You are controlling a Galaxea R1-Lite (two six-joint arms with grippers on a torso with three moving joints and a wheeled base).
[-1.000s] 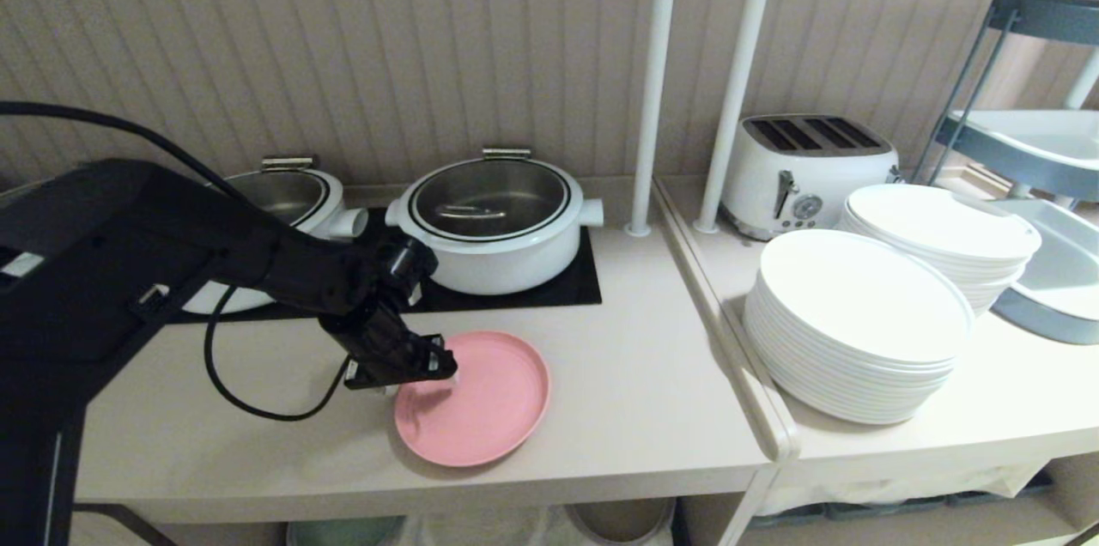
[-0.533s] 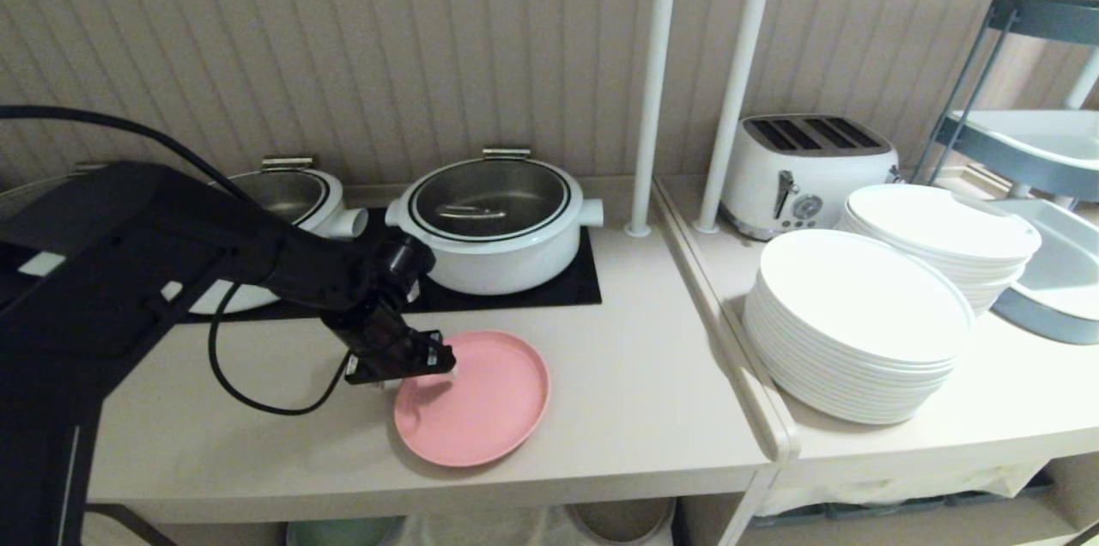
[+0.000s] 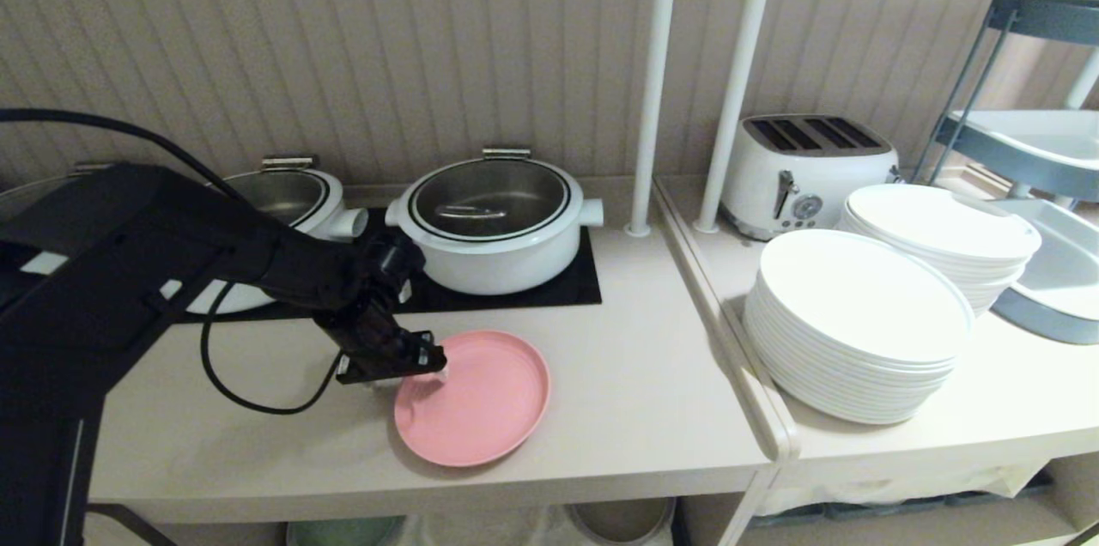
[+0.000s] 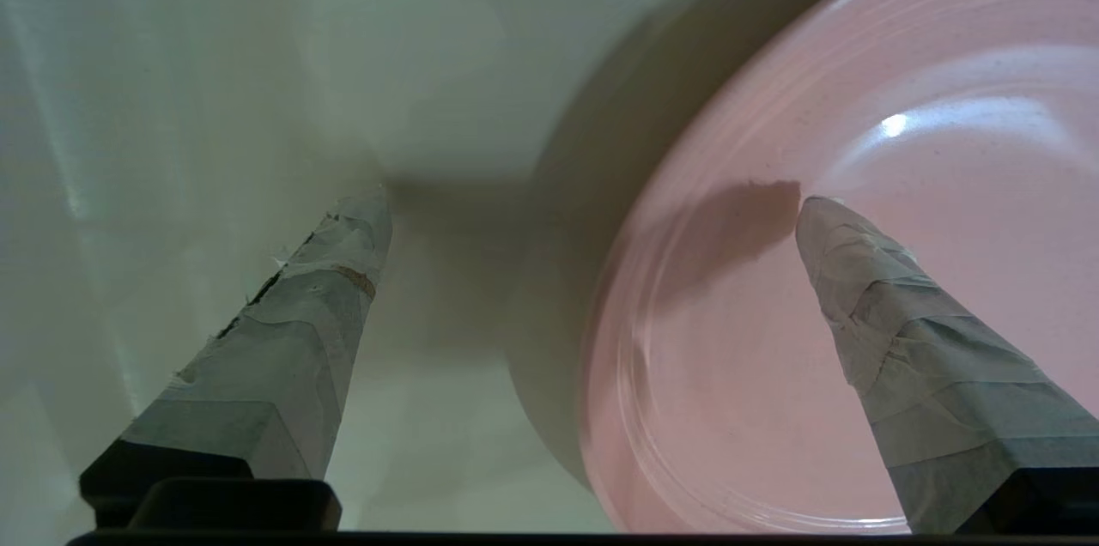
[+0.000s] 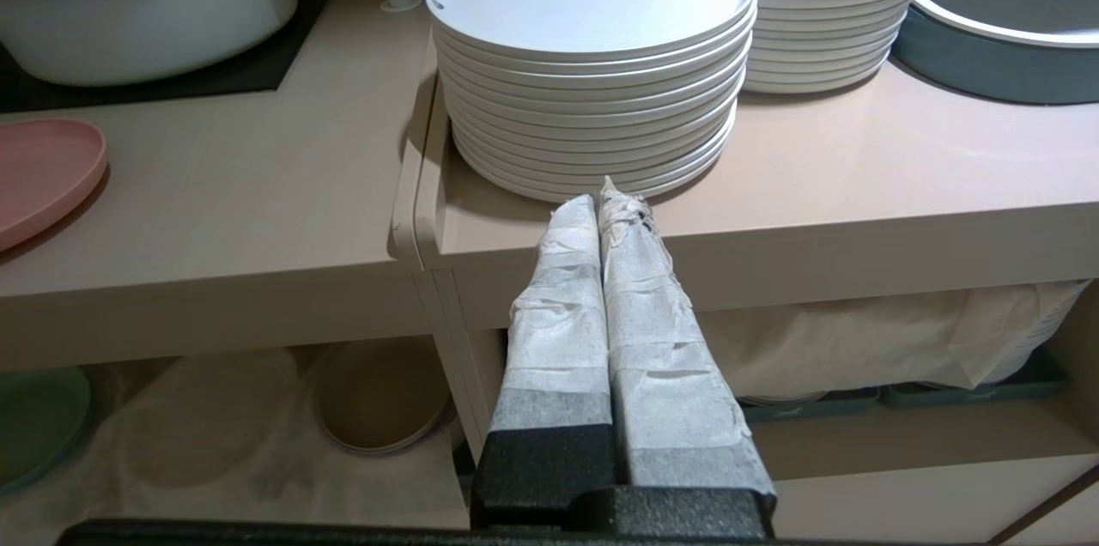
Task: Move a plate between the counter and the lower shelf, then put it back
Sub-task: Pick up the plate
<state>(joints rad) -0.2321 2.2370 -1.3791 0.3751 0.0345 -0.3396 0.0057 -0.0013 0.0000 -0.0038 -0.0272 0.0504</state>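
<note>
The pink plate (image 3: pixel 476 400) lies flat on the beige counter (image 3: pixel 635 409), in front of the black hob panel (image 3: pixel 567 288). My left gripper (image 3: pixel 403 367) hangs over the plate's left rim, open wide. In the left wrist view one taped finger (image 4: pixel 884 331) is above the plate (image 4: pixel 859 271) and the other finger (image 4: pixel 318 297) is above bare counter (image 4: pixel 258 100), nothing held. My right gripper (image 5: pixel 611 207) is held above counter height in front of the counter's edge, shut and empty. The lower shelf (image 5: pixel 215 434), lined with white cloth, shows under the counter.
Two white pots (image 3: pixel 498 224) stand on the hob behind the plate. Right of the white posts (image 3: pixel 652 82) are a toaster (image 3: pixel 807 168) and two stacks of large white plates (image 3: pixel 859 323). A brown plate (image 5: pixel 382 396) and a green one (image 5: pixel 34 421) lie on the lower shelf.
My left gripper has drawn back a little to the left off the plate and stays open. The plate has not moved.
</note>
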